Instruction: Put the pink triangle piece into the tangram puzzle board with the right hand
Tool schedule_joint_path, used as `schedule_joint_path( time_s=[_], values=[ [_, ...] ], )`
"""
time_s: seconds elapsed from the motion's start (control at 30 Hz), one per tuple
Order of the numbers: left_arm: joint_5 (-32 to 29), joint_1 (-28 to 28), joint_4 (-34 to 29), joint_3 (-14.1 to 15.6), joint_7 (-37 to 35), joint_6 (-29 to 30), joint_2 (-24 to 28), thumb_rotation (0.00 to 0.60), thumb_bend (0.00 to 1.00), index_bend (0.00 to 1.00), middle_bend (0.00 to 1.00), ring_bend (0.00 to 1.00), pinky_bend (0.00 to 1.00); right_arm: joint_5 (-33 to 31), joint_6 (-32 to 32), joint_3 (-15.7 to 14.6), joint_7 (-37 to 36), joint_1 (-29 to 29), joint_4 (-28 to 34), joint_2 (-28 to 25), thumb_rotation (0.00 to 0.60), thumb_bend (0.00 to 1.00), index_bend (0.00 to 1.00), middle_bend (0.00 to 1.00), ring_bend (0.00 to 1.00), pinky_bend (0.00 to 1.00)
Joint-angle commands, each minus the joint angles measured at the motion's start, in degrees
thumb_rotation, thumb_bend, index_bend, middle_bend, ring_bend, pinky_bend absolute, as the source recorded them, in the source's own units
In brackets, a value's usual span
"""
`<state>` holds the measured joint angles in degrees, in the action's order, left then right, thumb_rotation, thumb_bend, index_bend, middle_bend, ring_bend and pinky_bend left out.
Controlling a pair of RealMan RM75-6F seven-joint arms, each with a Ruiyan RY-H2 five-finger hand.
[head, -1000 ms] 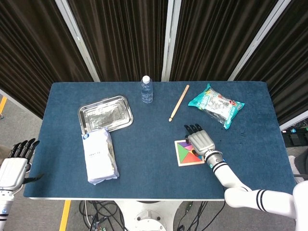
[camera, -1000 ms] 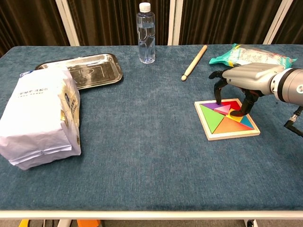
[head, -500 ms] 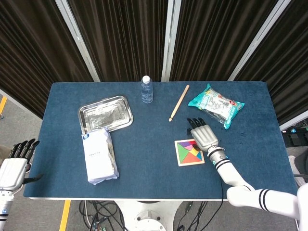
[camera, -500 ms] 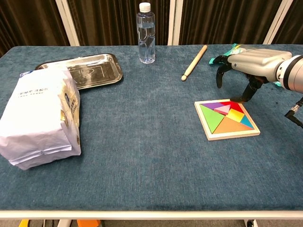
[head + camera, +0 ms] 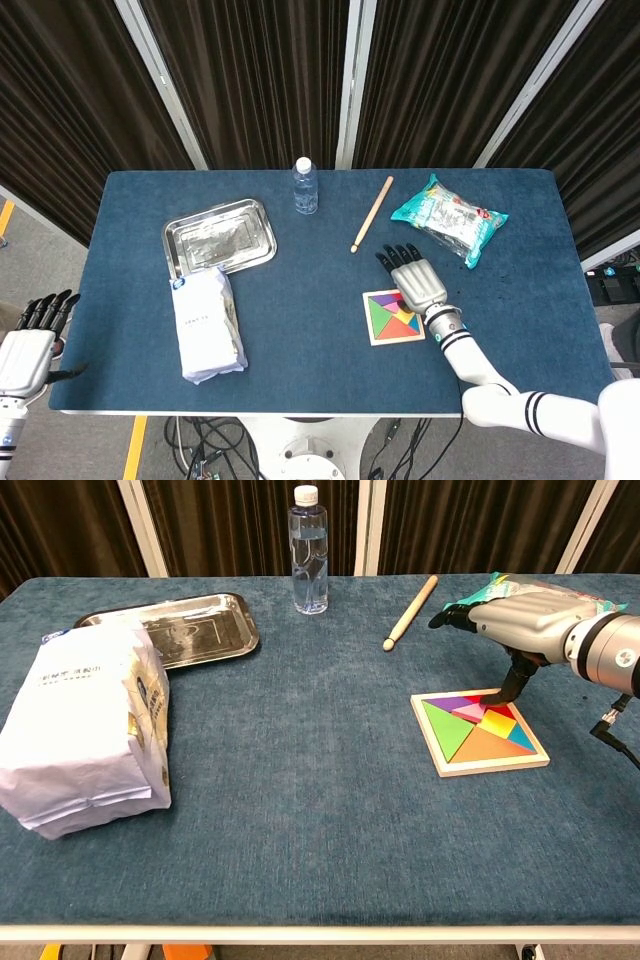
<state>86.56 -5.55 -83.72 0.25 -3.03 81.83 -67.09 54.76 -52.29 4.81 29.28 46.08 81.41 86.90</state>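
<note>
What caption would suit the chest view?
Right hand raised, open, above the tangram board, pink triangle seated among the pieces.

pink triangle piece (image 5: 468, 712), blue table (image 5: 300, 780), silver tray (image 5: 180, 630)

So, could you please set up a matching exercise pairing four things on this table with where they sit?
Things:
1. water bottle
2. metal tray
3. tangram puzzle board
4. white bag

Places:
A. near left, in front of the tray
B. far edge, centre
C. right side, below the right robot hand
D. far left

Pairs: 1-B, 2-D, 3-C, 4-A
</note>
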Motion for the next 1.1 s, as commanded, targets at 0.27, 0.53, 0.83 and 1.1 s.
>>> schedule_joint_path(
  time_s=[0.27, 0.53, 0.83, 1.1],
  values=[
    [-0.1, 0.0, 0.0, 0.0, 0.1, -0.2, -0.1, 0.600, 0.00, 0.05, 0.02, 0.00, 0.08, 0.1, 0.4, 0.5, -0.1, -0.2, -1.0, 0.4, 0.600, 0.14, 0.00, 0.00, 0.00, 0.00],
    [-0.3, 0.0, 0.3, 0.0, -0.3, -0.4, -0.1, 0.600, 0.00, 0.05, 0.02, 0.00, 0.08, -0.3, 0.6, 1.0, 0.1, -0.2, -2.3, 1.6, 0.600, 0.15, 0.00, 0.00, 0.00, 0.00],
    [-0.2, 0.0, 0.2, 0.0, -0.3, -0.3, -0.1, 0.600, 0.00, 0.05, 0.02, 0.00, 0.08, -0.6, 0.9, 0.9, 0.7, -0.4, -2.0, 1.3, 0.600, 0.15, 0.00, 0.00, 0.00, 0.00],
    [-0.1, 0.0, 0.1, 0.0, -0.1, -0.3, 0.0, 0.600, 0.00, 0.05, 0.02, 0.00, 0.08, -0.7, 0.8, 0.9, 1.0, -0.6, -1.5, 1.2, 0.600, 0.16, 0.00, 0.00, 0.00, 0.00]
  ],
)
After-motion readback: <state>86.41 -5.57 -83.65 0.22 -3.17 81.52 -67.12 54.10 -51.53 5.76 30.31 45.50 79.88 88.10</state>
